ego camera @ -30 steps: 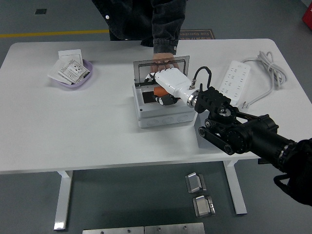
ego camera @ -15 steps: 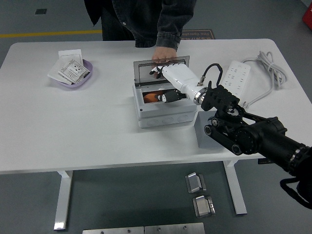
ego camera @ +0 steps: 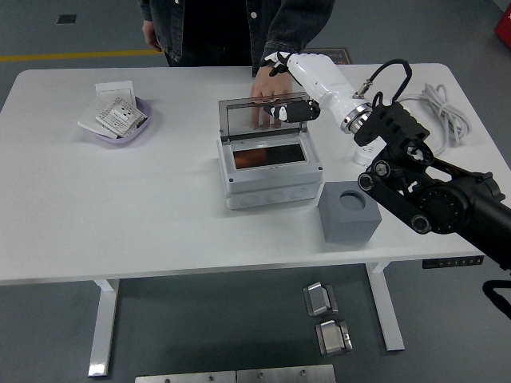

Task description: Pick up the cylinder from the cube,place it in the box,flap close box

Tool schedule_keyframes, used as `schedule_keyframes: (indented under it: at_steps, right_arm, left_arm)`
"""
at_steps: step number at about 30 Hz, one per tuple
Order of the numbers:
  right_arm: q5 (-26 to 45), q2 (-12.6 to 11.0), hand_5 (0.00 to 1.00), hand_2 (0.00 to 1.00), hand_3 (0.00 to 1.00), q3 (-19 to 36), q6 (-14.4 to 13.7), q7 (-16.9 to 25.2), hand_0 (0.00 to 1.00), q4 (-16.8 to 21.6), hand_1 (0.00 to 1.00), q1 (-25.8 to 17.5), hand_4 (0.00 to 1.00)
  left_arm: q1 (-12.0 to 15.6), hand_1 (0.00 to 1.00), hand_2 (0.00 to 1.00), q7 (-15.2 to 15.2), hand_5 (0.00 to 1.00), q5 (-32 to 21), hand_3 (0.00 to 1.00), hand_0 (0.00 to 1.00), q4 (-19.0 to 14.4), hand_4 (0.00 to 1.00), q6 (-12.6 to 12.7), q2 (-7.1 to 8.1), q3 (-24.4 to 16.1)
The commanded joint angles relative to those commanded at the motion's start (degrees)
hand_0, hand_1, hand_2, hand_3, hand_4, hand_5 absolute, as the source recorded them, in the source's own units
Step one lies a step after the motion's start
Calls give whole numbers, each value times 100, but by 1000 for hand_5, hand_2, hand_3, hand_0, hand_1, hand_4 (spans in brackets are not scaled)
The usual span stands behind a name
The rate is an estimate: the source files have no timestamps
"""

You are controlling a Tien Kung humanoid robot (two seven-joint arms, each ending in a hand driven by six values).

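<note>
Right hand [ego camera: 294, 84] fingers relaxed, empty, at lid [ego camera: 263, 118] top edge | cylinder [ego camera: 251, 159] inside box [ego camera: 270, 171]

White, grey and black, with one spot of orange

We see a white desk [ego camera: 160, 207], a light grey box [ego camera: 270, 182] with a smoky clear lid [ego camera: 262, 116] and orange inside, a dark grey cube [ego camera: 349, 211], a lilac bowl [ego camera: 128, 128] of white packets, a white power strip [ego camera: 385, 128], and our white-shelled right hand [ego camera: 297, 88] with black fingers on a black arm.
</note>
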Motion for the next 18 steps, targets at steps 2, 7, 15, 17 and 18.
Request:
schedule_keyframes:
  at_steps: [2,7,15,17,18]
  right_arm:
    - [37,118,213,670,788,-48,10,15,683,-221,631,142,856]
    - [100,467,219,673,788,-272,18,70,687,-826,630,430,847]
    - [305,989,225,674,787,-590,-34,170,689,-1801,629,626,847]
    - [355,1075,225,674,787,-633,-57,198,689,-1998,629,607,847]
    - [375,1108,225,674,787,-648,-67,213,689,-2068,629,593,847]
  left_arm:
    - [-12,679,590,3,448,5,656,670,0,651,-3,9,-6]
    - [-45,678,590,13,447,28,655,670,0,652,-12,30,-18]
    - [-105,678,590,21,447,83,655,670,0,652,-30,63,-29]
    - [-122,678,590,21,447,103,655,670,0,652,-35,65,-32]
    - [-129,678,590,21,447,111,655,670,0,652,-38,65,-32]
